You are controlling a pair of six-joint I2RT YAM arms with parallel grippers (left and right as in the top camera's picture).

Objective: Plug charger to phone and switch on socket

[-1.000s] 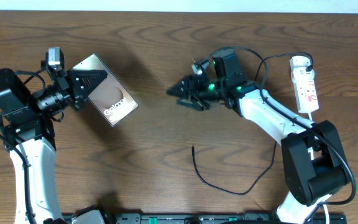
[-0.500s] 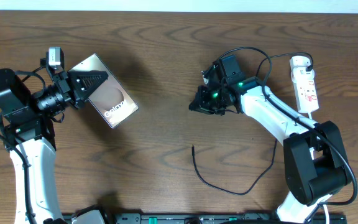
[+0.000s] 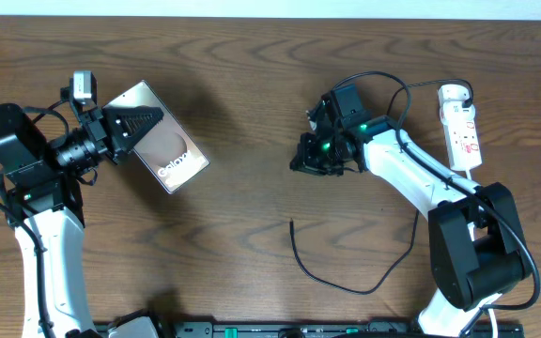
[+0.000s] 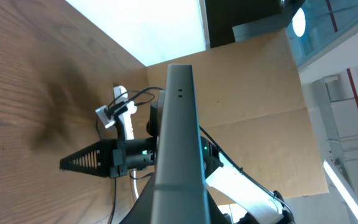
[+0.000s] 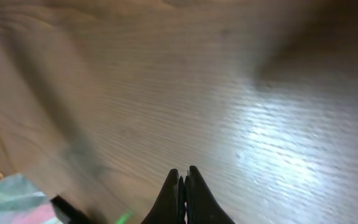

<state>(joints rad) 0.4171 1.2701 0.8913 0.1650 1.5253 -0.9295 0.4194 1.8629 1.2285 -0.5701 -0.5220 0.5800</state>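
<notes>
Pinching the phone [image 3: 162, 148] on edge, the left gripper [image 3: 137, 124] presents its port; the right gripper [image 3: 304, 160], pressed together empty, is hung above the charger [image 3: 341, 278].

phone [image 3: 162, 148] left | charger [image 3: 332, 272] centre | socket [image 3: 462, 129] right

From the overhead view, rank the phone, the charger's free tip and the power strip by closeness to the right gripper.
Right gripper:
1. Charger's free tip, just below it in the picture.
2. Phone, to its left, held by the left gripper.
3. Power strip, far right, slightly farther.
</notes>
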